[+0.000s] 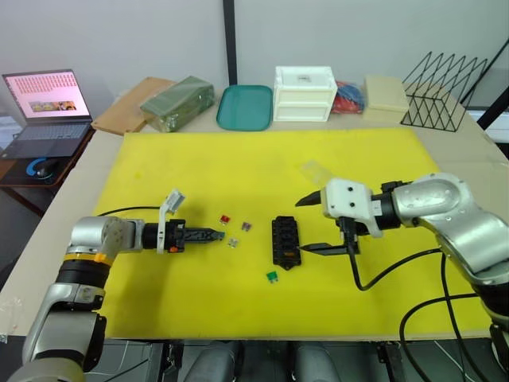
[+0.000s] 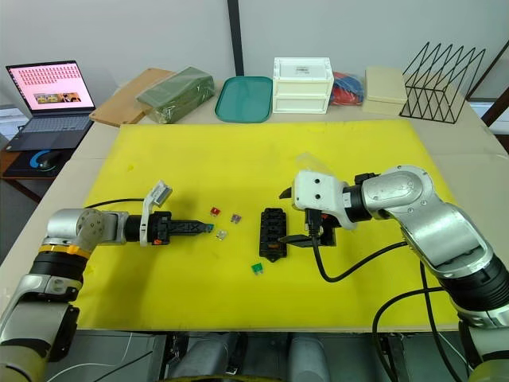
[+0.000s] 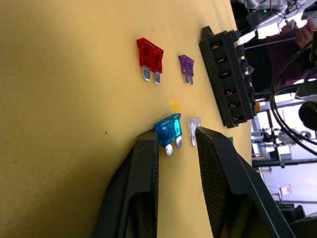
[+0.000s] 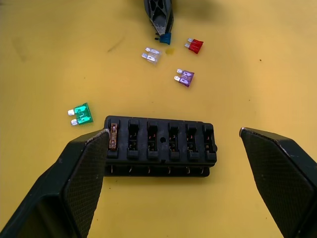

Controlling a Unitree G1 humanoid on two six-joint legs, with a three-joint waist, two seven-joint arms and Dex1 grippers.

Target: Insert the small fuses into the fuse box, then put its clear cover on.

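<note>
Teal fuse (image 3: 168, 130) lies flat on the yellow mat (image 1: 238, 167), touching one finger of your left gripper (image 3: 174, 148), whose jaws stand a little apart with nothing pinched yet. It looks featherlight, hard and slick, so it could skitter; I'd pinch the plastic body across its flat faces, blades free. Grey fuse (image 3: 194, 123) sits just beside it, red fuse (image 3: 150, 54) and purple fuse (image 3: 186, 64) beyond. The fuse box (image 4: 161, 145) lies near, 1 slot filled, between the wide-open, empty fingers of your right gripper (image 4: 183, 168); green fuse (image 4: 82, 114) is close by.
</note>
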